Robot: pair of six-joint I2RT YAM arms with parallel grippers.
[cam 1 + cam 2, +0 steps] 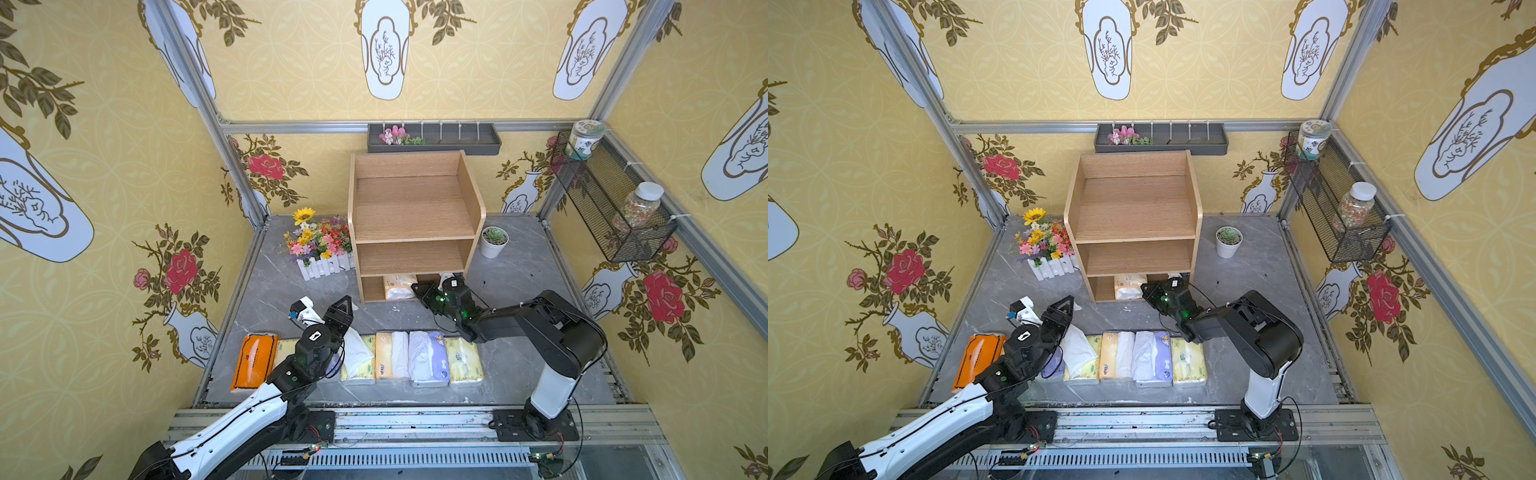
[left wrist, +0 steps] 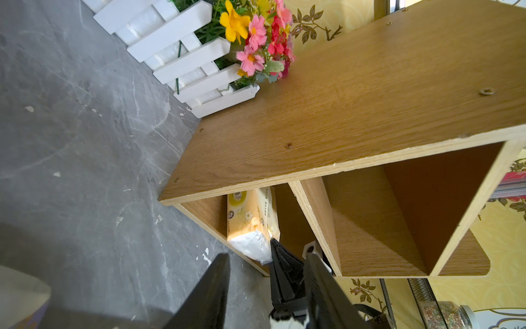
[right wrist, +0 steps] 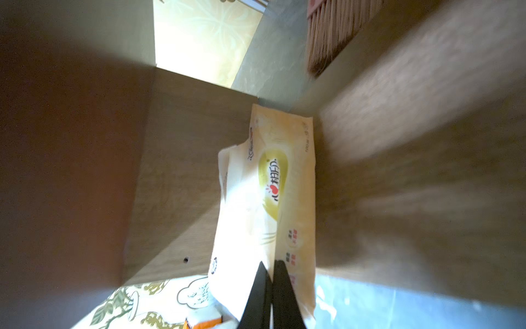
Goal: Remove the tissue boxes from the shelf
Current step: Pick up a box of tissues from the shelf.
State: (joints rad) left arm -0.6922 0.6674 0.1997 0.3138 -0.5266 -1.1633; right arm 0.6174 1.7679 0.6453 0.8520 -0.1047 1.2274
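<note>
Judging from the wrist view, the right hand is clenched tight, its two black fingers pressed together over the near end of the pale yellow tissue pack. Whether a fold of the wrapper is caught between them is hard to tell at this angle. The pack lies lengthwise in the bottom tier of the shelf, close to the middle of the opening, its near end at the front edge with loose white film bunched there. It is the only pack left inside in both top views. The others lie in a row on the grey surface in front.

The pack should be light and soft, a brick of tissue in slick plastic, so it will dent instead of resisting. A pinch on the crimped end seal looks workable for dragging it out along the board, though thin film can slip or stretch. A firmer hold would span the pack's narrow width once it is clear of the tier.

The left hand hangs released and empty, fingers apart, above the surface near the row.
</note>
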